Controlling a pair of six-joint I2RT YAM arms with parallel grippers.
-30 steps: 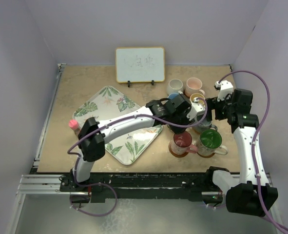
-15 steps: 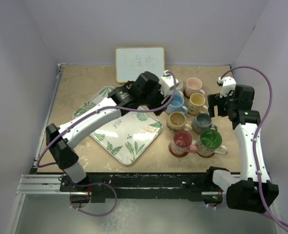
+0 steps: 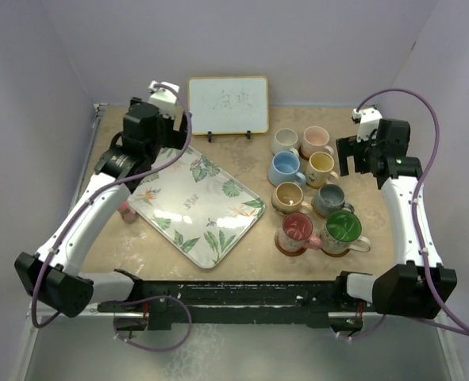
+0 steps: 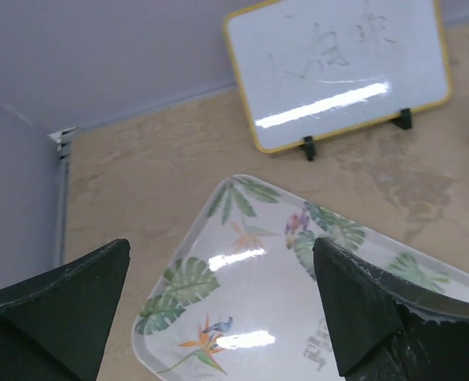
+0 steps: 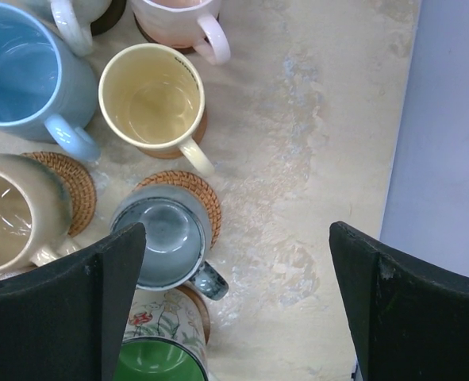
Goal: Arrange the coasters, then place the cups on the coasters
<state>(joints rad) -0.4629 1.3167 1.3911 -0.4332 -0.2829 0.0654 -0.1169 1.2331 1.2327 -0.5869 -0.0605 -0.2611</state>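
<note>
Plainly, the off-white cup (image 3: 285,140) and the pink cup (image 3: 317,138) stand farthest from the arms. Nearer come the light blue cup (image 3: 284,167) and the yellow cup (image 3: 321,164), then the tan cup (image 3: 286,196) and the grey-blue cup (image 3: 329,198), and nearest the red cup (image 3: 297,229) and the green cup (image 3: 343,228). Together they make two columns of four, close-packed on the right half of the bench (image 3: 250,155). All are upright. Brown coasters (image 5: 74,184) peek out from under them: in the right wrist view an edge shows beneath the tan, grey-blue, yellow, pink and green ones, the grey-blue cup sitting off-centre on its disc. The right pincer (image 5: 238,230) hangs above the bench just to the right of the cluster, beside the yellow cup. Its fingers are spread wide and hold nothing. To the left of the cups lies a leaf-patterned tray (image 3: 178,202), turned at an angle. The left pincer (image 4: 222,254) hovers over the tray's far-left corner, likewise spread wide with nothing between the fingers. Beyond it a yellow-framed whiteboard (image 3: 228,104) stands propped against the back wall.
</note>
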